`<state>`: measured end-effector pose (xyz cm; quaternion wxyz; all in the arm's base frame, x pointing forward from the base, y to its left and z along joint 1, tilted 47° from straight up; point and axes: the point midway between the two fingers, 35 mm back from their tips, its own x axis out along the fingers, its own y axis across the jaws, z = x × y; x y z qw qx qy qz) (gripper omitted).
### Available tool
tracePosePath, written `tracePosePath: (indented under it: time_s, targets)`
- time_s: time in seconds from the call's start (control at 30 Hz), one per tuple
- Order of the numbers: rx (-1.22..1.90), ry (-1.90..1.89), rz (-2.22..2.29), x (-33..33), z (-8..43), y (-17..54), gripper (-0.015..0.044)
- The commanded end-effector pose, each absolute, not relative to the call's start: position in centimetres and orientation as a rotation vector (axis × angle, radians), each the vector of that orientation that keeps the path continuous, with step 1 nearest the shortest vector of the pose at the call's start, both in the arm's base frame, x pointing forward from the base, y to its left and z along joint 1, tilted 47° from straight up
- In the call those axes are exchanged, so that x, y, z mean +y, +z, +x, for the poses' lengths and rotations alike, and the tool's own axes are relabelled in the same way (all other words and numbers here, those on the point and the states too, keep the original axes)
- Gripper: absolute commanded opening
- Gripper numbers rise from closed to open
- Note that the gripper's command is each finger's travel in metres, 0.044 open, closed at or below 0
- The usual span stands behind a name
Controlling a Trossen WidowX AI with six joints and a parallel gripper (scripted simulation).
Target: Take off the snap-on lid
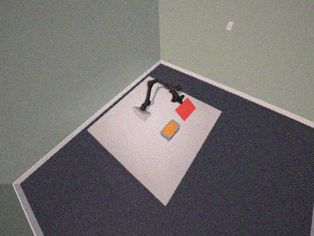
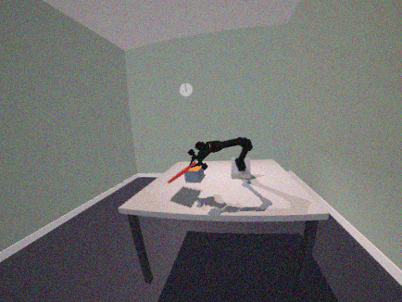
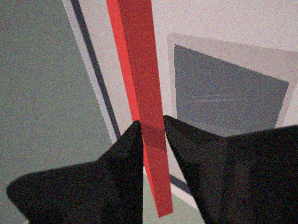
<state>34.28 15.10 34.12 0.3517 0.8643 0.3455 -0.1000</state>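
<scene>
The red lid (image 1: 185,109) (image 2: 181,173) (image 3: 144,65) is held in the air by one edge, tilted, with its far side sloping down in the exterior view. My gripper (image 1: 182,101) (image 2: 196,162) (image 3: 151,122) is shut on the lid's edge, one finger on each side of it in the wrist view. The storage box (image 1: 165,136) (image 2: 194,177) is blue-grey with an orange inside and stands lidless on the table. The lid and gripper are off to one side of the box, above the table. Which face of the lid is its top I cannot tell.
The white table (image 1: 155,170) (image 2: 153,199) carries the arm's base (image 1: 142,114) (image 2: 236,173). A grey shadow of the lid and arm falls on the table. The table's edge runs close to the lid's side in the top view.
</scene>
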Motion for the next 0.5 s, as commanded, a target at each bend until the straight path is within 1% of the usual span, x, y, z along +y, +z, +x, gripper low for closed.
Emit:
tracePosePath:
  time_s: [0.0, 0.47]
  targets:
    - [0.881, -0.264, 2.242, 15.13, 34.38, 33.82, 0.0]
    - [0.881, -0.264, 2.242, 15.94, 34.34, 33.08, 0.0]
